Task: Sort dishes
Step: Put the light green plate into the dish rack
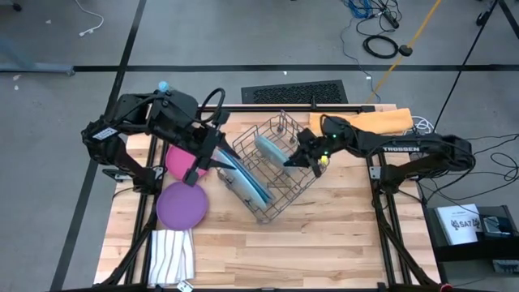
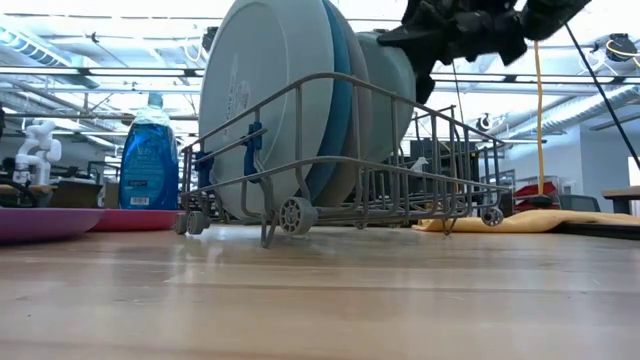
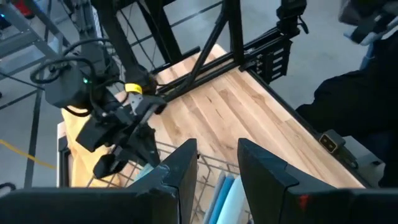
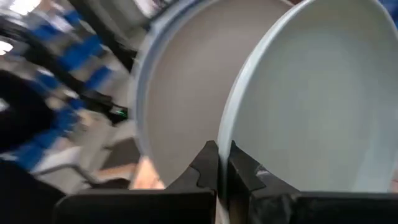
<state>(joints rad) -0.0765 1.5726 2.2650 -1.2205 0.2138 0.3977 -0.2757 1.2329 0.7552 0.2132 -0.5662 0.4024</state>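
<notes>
A wire dish rack (image 1: 272, 182) stands mid-table. On edge in it are a large grey plate (image 2: 265, 100), a light blue one and a dark blue one (image 2: 338, 110). Farther right stands a smaller pale teal plate (image 1: 272, 148), with my right gripper (image 1: 290, 162) shut on it. A magenta plate (image 1: 174, 158) and a purple plate (image 1: 180, 204) lie flat on the table left of the rack. My left gripper (image 3: 214, 171) hangs open above the rack's left end, over the large plates, with nothing between its fingers. My right gripper pinches the pale teal plate's rim (image 4: 225, 134) near its top, one finger on each face. The fingers come from the table's right, nearly level. The plate stands upright on edge, its lower part inside the rack; whether it rests on the wires I cannot tell.
A striped white cloth (image 1: 172, 255) lies at the near left corner. An orange cloth (image 1: 381, 120) lies at the far right. A blue soap bottle (image 2: 150, 150) stands at the far left. The near edge of the table (image 1: 324, 243) is bare wood right of the striped cloth.
</notes>
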